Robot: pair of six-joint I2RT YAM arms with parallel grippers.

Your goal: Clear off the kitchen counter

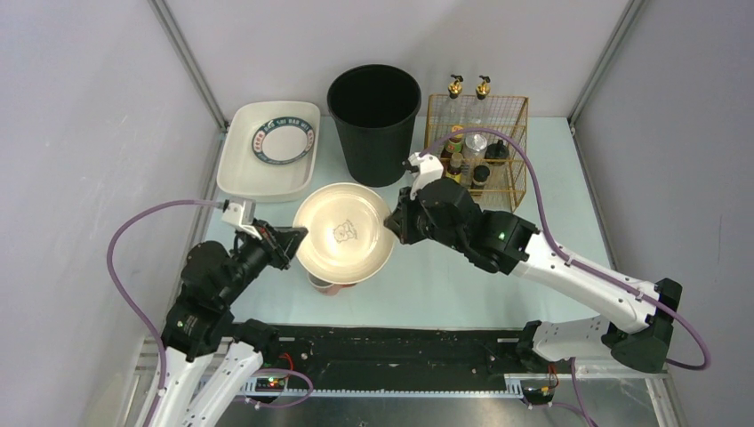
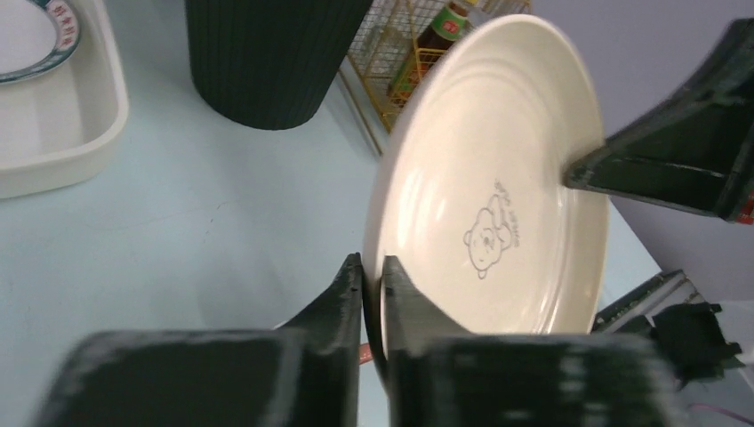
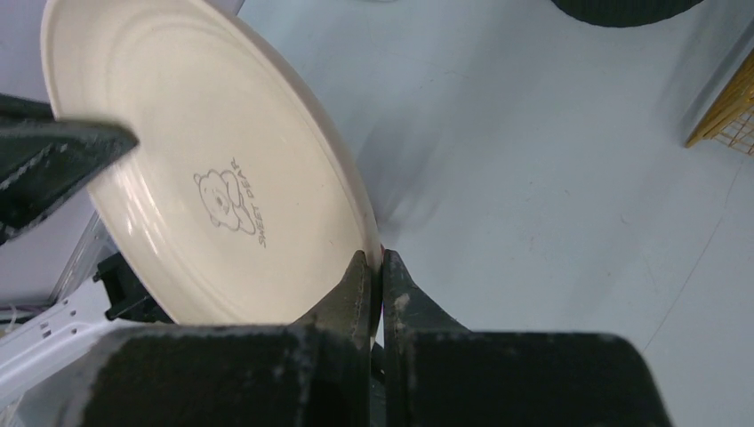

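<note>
Left gripper [image 1: 300, 237], right gripper [image 1: 391, 223]: fingers clamped on plate [image 1: 342, 222] rim, arms converging.

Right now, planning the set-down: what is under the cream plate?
A reddish object peeks out below the cream plate, at its near rim. The plate covers the rest; I cannot identify it.

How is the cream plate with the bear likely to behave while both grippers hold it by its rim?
The plate looks stiff, probably ceramic or melamine: pinched at two opposite rim spots, it shows no bending. Its glossy surface may be slippery, since the left gripper and right gripper clamp only a thin edge. Dropped on the kitchen counter, it might chip.
</note>
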